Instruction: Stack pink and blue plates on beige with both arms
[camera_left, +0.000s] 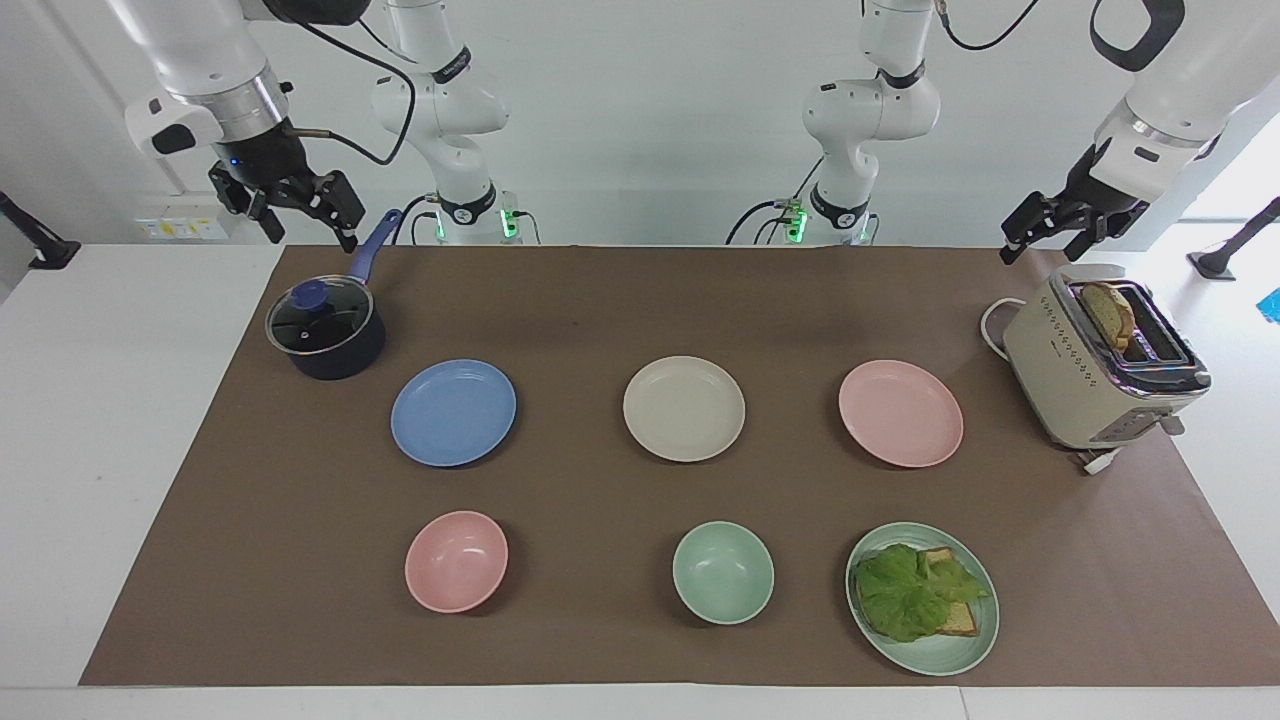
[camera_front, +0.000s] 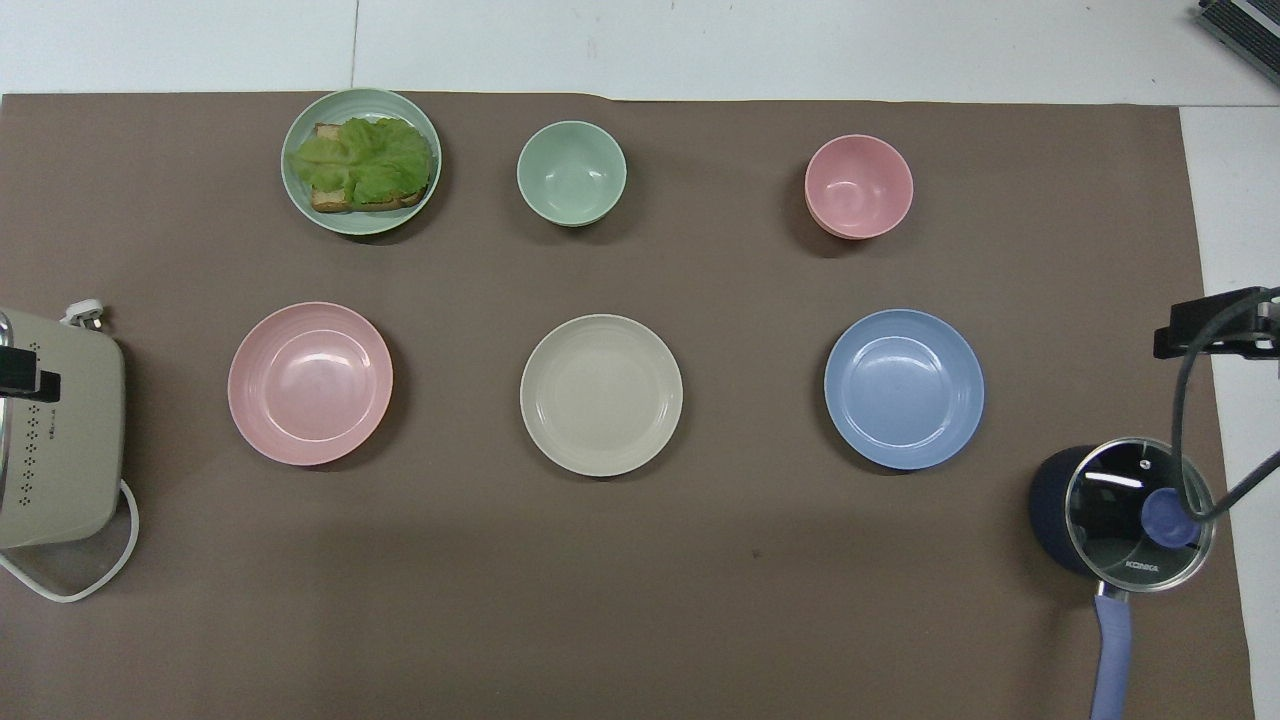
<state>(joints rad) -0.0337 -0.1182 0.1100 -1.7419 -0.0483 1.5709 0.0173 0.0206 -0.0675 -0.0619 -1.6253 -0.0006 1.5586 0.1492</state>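
Three equal plates lie in a row on the brown mat. The beige plate (camera_left: 684, 408) (camera_front: 601, 395) is in the middle. The blue plate (camera_left: 453, 412) (camera_front: 904, 389) lies toward the right arm's end, the pink plate (camera_left: 900, 413) (camera_front: 310, 383) toward the left arm's end. All three are bare and apart from each other. My right gripper (camera_left: 306, 215) (camera_front: 1215, 325) hangs open in the air near the pot. My left gripper (camera_left: 1042, 238) hangs open high up near the toaster. Neither holds anything.
A dark pot (camera_left: 325, 330) with a glass lid stands beside the blue plate, nearer the robots. A beige toaster (camera_left: 1100, 375) with bread stands beside the pink plate. Farther out sit a pink bowl (camera_left: 456, 560), a green bowl (camera_left: 722, 572) and a green plate (camera_left: 940, 660) with lettuce and toast.
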